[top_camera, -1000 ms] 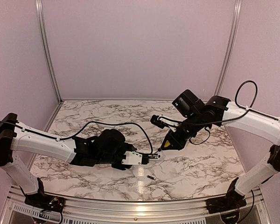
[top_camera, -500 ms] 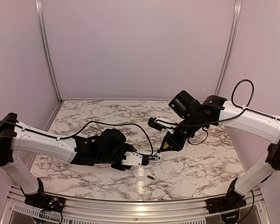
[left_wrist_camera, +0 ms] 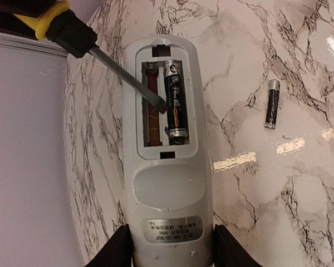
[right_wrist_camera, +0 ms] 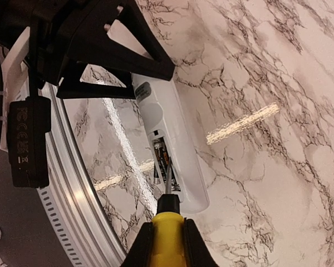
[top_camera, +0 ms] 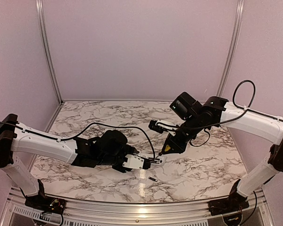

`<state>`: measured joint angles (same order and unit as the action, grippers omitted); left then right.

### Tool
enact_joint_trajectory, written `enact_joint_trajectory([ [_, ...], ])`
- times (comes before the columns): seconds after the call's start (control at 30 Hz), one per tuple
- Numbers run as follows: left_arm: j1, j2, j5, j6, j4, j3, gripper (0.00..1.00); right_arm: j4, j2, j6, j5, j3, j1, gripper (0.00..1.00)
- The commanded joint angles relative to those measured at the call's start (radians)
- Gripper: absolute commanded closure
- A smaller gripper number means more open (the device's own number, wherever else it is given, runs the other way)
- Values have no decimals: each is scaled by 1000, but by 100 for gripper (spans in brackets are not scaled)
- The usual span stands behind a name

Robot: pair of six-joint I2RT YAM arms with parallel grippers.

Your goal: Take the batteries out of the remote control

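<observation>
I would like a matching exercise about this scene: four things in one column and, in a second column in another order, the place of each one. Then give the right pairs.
Things
1 remote
2 screwdriver
3 battery by the tip
4 other battery

Places
A lying on the table
B in the right pincer
C inside the remote
D in the left pincer

Pairs: 1-D, 2-B, 3-C, 4-A
</observation>
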<state>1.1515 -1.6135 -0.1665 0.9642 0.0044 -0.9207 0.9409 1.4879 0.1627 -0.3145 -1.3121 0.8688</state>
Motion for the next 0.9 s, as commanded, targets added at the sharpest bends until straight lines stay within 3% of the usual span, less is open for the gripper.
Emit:
enact_joint_trajectory([
  [0.0,4,8,-10,16,92,-10,100,25,23,18,0,-26,9,100],
  [0.47,4,10,14,33,91,-22,100,25,44,30,48,-31,9,100],
  [0.87,4,5,-42,100,134,-15,100,17,41,17,-76,-18,8,100],
])
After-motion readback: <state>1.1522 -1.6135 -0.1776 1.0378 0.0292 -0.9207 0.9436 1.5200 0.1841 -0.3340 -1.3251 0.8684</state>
